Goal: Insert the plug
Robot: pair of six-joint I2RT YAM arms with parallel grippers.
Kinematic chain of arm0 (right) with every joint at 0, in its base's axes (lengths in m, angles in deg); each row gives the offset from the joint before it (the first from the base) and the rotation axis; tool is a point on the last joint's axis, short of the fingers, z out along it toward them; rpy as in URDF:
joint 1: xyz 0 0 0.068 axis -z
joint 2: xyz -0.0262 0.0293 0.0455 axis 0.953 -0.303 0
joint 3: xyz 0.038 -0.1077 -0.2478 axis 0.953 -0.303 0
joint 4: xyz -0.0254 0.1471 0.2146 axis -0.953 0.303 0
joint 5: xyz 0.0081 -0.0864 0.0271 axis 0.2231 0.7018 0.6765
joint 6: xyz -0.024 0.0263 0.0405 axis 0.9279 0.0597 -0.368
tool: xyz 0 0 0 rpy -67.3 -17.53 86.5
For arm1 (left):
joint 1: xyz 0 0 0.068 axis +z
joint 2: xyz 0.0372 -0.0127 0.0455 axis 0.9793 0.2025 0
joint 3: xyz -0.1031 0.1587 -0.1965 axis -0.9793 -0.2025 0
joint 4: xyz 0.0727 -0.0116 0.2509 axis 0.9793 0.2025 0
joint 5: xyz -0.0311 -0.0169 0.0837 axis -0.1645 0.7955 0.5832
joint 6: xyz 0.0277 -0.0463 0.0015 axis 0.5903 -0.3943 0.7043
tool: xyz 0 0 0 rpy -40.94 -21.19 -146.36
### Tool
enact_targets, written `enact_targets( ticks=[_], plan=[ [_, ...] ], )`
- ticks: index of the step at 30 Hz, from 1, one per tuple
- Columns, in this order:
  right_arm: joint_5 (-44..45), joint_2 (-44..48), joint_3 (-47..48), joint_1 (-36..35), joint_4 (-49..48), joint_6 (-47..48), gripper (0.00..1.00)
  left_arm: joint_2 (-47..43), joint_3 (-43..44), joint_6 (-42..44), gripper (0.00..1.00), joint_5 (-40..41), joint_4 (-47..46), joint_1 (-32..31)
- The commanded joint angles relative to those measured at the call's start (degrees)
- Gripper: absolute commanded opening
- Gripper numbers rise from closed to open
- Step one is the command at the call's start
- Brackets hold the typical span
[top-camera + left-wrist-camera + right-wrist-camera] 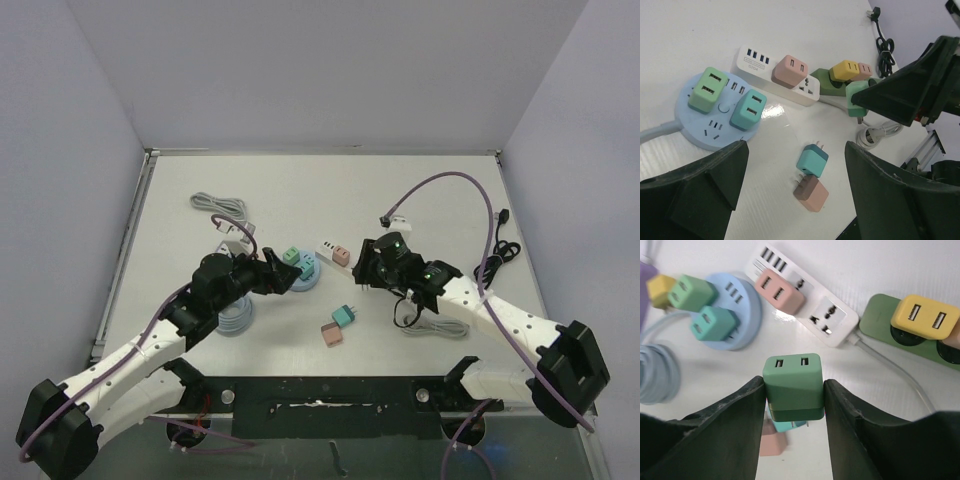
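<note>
Green plug (792,382) is clamped between the two fingers of my right claw (793,390), USB ports toward the wrist camera, prongs pointing down, held above the table (920,405). Directly ahead of this claw lies the white power strip (805,305), with one universal socket free. Ahead and to the left sits the round blue hub (742,315); ahead and to the right, the green strip (880,315). Beneath the held plug lie a loose teal plug (812,159) and a pink plug (811,194), touching. My left claw (795,177) has its jaws wide apart, gripping nothing, with the hub just ahead-left.
</note>
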Motion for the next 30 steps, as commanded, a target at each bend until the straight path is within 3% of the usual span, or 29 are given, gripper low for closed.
enact_targets(
  ticks=[1, 13, 25, 30],
  plan=[
    [0.7, 6.8, -2.1, 0.6, -7.8, -7.8, 0.29, 3.0, 2.5, -0.9, 0.75, -2.9, -10.5, -2.4],
    [-2.2, 16.2, -8.9, 0.9, -21.3, -25.8, 0.32, 16.1, 2.3, -1.1, 0.74, 7.1, -35.3, -13.5],
    [-7.4, 15.4, -8.1, 0.5, -23.9, -28.2, 0.36, 24.7, 3.6, -0.4, 0.68, 8.3, -50.3, -15.6],
    [-8.5, 14.8, -7.5, 0.3, -24.3, -28.3, 0.37, 27.1, 5.2, 0.5, 0.62, 5.9, -50.7, -16.0]
  ],
)
